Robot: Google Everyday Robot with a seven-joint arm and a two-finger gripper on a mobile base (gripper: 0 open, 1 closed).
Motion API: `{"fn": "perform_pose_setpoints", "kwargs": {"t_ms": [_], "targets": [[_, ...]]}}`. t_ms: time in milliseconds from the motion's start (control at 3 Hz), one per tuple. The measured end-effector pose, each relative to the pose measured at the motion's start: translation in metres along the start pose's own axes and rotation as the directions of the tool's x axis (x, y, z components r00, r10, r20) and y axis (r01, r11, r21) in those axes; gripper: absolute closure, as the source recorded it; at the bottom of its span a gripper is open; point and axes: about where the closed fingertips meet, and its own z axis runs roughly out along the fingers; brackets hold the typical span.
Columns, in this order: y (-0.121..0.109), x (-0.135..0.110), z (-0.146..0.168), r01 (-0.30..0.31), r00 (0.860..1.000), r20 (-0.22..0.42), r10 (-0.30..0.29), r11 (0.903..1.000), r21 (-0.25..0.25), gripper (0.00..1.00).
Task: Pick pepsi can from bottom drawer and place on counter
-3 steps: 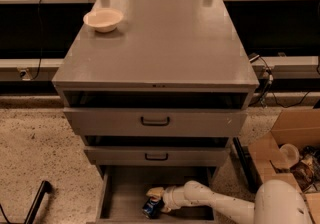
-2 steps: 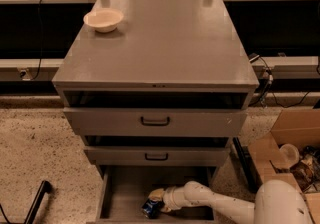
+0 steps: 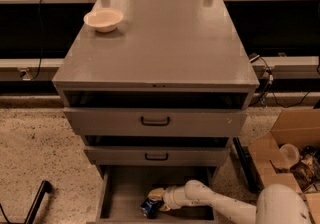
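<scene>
The pepsi can [image 3: 149, 207], small and blue, lies on the grey floor of the open bottom drawer [image 3: 125, 190], near its front middle. My gripper [image 3: 156, 199] reaches into that drawer from the lower right on a white arm and sits right at the can, touching or closing around its right side. The counter [image 3: 165, 38] is the flat grey top of the cabinet above.
A white bowl [image 3: 103, 19] stands on the counter's far left corner. Two upper drawers [image 3: 155, 121] with black handles stick out slightly above the bottom one. An open cardboard box [image 3: 287, 150] with clutter sits on the speckled floor at right. A black leg [image 3: 35, 203] shows at lower left.
</scene>
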Motion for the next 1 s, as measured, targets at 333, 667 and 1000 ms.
{"fn": "perform_pose_setpoints", "kwargs": {"t_ms": [333, 667, 1000], "targets": [[-0.019, -0.013, -0.016, -0.001, 0.999, 0.052, -0.004, 0.9951, 0.099, 1.0], [-0.05, -0.027, -0.049, 0.057, 0.995, 0.065, -0.071, 0.9779, 0.201, 1.0], [-0.077, -0.05, -0.082, 0.116, 0.988, 0.071, -0.139, 0.9583, 0.261, 1.0]]}}
